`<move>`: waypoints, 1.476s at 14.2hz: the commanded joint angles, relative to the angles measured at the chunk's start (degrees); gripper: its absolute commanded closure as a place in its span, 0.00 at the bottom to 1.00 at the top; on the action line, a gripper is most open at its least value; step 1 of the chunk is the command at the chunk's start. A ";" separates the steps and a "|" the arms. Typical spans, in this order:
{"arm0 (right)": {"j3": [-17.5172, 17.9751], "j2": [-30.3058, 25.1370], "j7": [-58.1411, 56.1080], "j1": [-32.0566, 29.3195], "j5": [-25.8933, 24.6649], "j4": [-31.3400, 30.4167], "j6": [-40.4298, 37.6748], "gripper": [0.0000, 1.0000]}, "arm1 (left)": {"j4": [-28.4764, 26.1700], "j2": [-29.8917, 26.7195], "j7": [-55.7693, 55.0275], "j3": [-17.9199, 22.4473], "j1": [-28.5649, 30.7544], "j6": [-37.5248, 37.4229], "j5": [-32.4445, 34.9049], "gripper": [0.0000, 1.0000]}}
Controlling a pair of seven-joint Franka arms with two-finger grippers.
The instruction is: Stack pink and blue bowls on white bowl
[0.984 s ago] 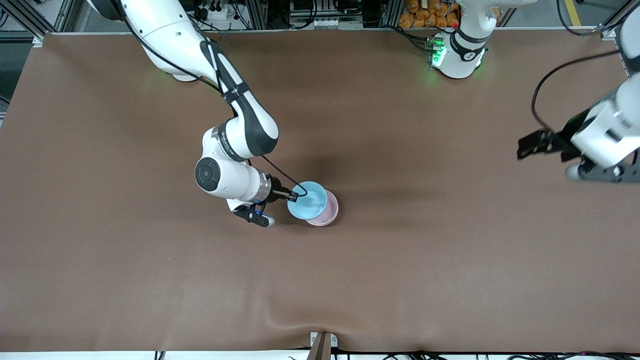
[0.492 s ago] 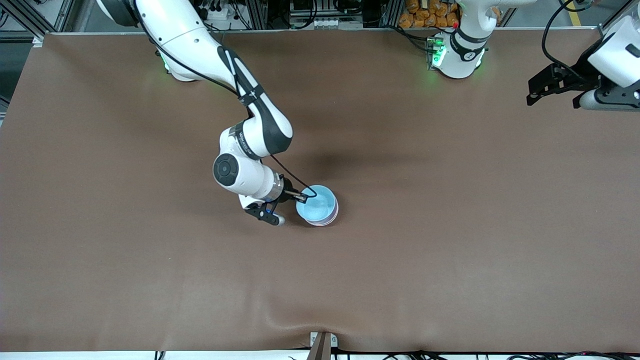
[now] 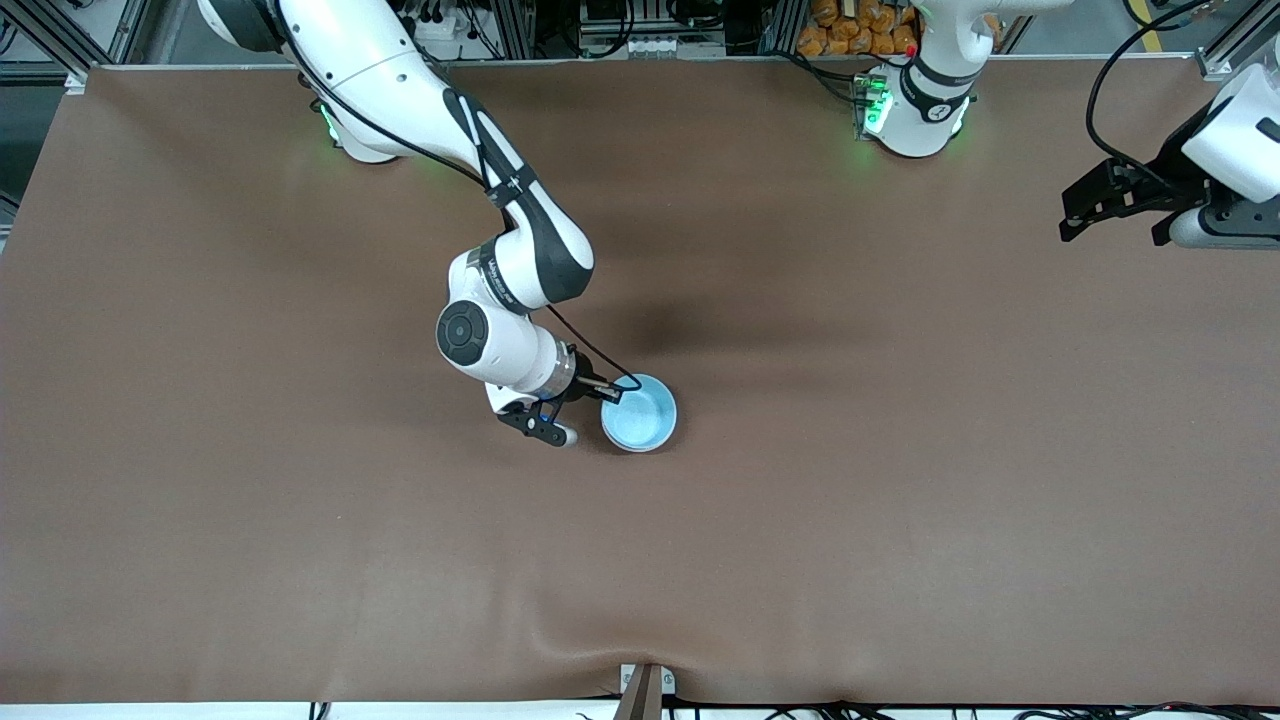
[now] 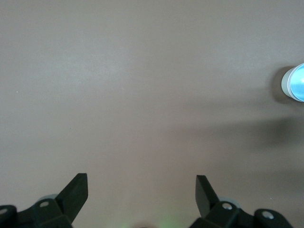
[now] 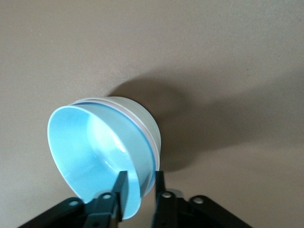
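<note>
The light blue bowl (image 3: 640,418) sits nested on top of a stack in the middle of the table. In the right wrist view the blue bowl (image 5: 90,147) lies in the pink bowl, of which only a thin rim line (image 5: 143,131) shows, and that lies in the white bowl (image 5: 135,111). My right gripper (image 3: 607,392) is at the stack's rim on the right arm's side, opening at the blue bowl's rim (image 5: 140,183), one finger inside, one outside. My left gripper (image 3: 1115,205) is open and empty in the air over the left arm's end of the table (image 4: 141,183).
The brown table cover (image 3: 300,560) is bare around the stack. The stack shows small and far off in the left wrist view (image 4: 295,81). A clamp (image 3: 645,690) sits at the table edge nearest the front camera.
My right gripper moved the blue bowl sideways over the pink bowl and lowered it into the stack, so the pink bowl no longer shows from the front. My left arm drew back toward its end.
</note>
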 commanded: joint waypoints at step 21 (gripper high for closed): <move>-15.03 -35.73 -43.73 -24.46 -28.76 -3.60 -41.89 0.00 | 1.28 0.41 -1.45 -0.27 1.01 -0.23 0.51 0.00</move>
